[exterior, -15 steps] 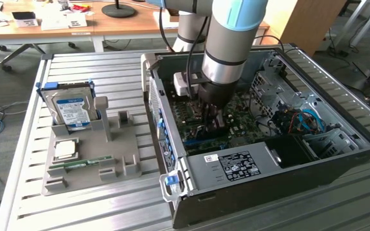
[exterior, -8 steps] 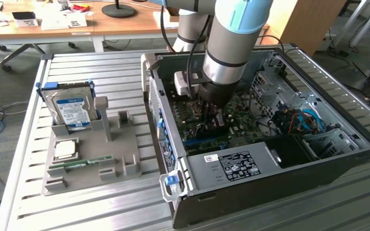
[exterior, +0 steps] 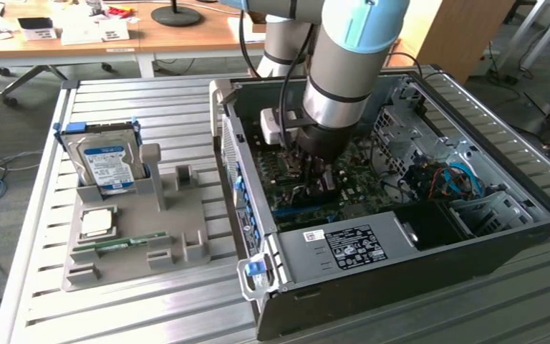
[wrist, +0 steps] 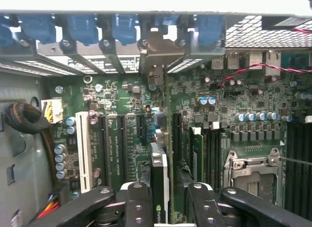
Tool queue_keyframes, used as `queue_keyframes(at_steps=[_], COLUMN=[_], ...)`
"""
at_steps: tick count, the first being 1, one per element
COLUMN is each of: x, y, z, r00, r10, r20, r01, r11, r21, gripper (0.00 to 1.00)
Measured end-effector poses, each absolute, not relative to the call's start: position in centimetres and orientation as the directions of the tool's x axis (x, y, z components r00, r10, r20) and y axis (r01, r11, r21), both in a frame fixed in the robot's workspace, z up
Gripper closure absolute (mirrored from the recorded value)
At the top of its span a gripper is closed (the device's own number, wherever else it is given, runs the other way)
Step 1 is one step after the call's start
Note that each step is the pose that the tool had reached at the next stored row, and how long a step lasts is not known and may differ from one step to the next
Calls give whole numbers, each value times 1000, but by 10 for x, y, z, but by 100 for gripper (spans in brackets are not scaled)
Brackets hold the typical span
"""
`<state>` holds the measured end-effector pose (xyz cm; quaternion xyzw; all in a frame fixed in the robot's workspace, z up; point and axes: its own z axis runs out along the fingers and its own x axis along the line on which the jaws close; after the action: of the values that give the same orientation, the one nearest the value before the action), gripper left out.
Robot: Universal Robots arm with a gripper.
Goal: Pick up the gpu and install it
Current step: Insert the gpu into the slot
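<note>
End effector (wrist: 160,207) clamped on the gpu (wrist: 160,188), held edge-on over the motherboard (wrist: 122,105) inside the PC case (exterior: 428,251). Card's lower edge is cut off, so slot contact is unclear. Tight room: bracket bays at one end, RAM slots (wrist: 204,149) just beside.

Gpu (wrist: 160,188) apparently edge-on over motherboard (wrist: 122,105) inside case (exterior: 371,287).

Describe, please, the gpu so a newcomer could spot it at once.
Find the open computer case on the slatted table; the arm's claw reaches into it. Between the claw's fingers, edge-on above the green motherboard, stands the gpu: a thin dark card, unlike the white slot beside it.
</note>
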<state>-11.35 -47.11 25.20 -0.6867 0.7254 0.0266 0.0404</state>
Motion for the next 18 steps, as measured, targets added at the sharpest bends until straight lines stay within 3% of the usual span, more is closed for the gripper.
queue_keyframes(at_steps=[18], x=[-113], y=[-474], z=[252], r00=[-54], r10=[-994], r20=[-95], r01=[-998], r11=[56], r21=[-17], gripper=[66])
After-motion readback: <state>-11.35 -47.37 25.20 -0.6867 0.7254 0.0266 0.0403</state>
